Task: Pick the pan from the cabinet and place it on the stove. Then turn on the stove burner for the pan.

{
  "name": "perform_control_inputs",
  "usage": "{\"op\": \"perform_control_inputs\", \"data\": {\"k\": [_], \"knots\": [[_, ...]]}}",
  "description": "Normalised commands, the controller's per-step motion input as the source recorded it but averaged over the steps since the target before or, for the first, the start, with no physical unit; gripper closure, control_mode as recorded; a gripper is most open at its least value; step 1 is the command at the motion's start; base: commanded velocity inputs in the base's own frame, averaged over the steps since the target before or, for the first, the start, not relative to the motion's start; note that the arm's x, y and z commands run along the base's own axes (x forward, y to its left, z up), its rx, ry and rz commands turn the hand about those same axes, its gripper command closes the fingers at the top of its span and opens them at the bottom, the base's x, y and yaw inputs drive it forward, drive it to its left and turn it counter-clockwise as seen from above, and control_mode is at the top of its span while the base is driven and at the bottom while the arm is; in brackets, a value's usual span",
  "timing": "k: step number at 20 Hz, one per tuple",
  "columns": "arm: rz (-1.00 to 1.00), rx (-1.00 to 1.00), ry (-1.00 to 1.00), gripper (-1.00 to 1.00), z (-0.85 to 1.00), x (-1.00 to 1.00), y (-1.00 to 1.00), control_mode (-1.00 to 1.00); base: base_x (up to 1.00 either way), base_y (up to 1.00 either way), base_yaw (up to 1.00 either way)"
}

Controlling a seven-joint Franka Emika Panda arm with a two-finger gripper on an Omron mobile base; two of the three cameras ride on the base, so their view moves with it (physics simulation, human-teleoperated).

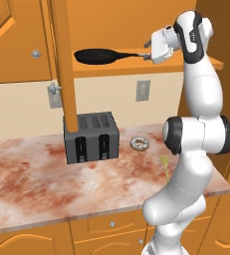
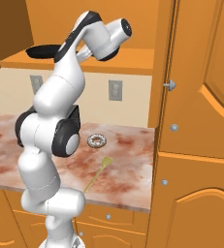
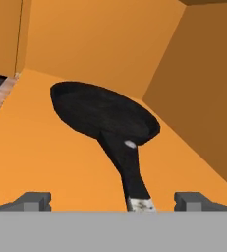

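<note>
The robot's two-finger hand (image 3: 113, 201) is spread wide, its dark fingertips (image 3: 32, 201) standing far apart on either side of the end of the pan's handle, with clear space between each tip and the handle; it grasps nothing. In the left base view the white hand (image 1: 147, 53) sits level with the cabinet shelf, pointing sideways at the handle's tip, which lies right at the fingers.

The round matte black skillet with a long straight black handle (image 3: 105, 117) lies flat on the bare orange shelf floor inside the orange-brown wooden wall cabinet (image 3: 105, 44), its bowl toward the back wall and its handle running out toward the hand. In the left base view the pan (image 1: 94, 56) rests on the shelf behind the edge of the opened door (image 1: 64, 64).

The white arm (image 1: 203, 99) rises from the base, bends at a dark elbow above the bench's front right corner, then climbs steeply to the shelf with the wrist turned toward the pan.

Below, on the reddish marbled bench (image 1: 32, 184), a dark grey toaster (image 1: 91, 137) stands near the back wall. A frosted ring doughnut (image 1: 139, 144) lies just to its right, and a thin yellow-green utensil (image 2: 98, 173) lies near the front right edge.
</note>
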Motion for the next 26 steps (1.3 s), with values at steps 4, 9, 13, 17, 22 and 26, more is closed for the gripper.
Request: {"op": "perform_control_inputs", "data": {"k": [4,9,13,17,22,26], "knots": [[0.00,-0.03,0.00,-1.00,-0.11,0.13,0.00,-1.00,0.00,0.00,0.00],[0.00,-0.03,0.00,-1.00,-0.09,0.15,0.00,-1.00,0.00,0.00,0.00],[0.00,-0.03,0.00,-1.00,-0.10,0.18,0.00,-1.00,0.00,0.00,0.00],[0.00,-0.03,0.00,-1.00,-0.11,0.18,0.00,-1.00,0.00,0.00,0.00],[0.00,-0.05,0.00,-1.00,-0.14,0.18,0.00,-1.00,0.00,0.00,0.00],[0.00,-0.05,0.00,-1.00,-0.18,0.15,0.00,-1.00,0.00,0.00,0.00]]}}
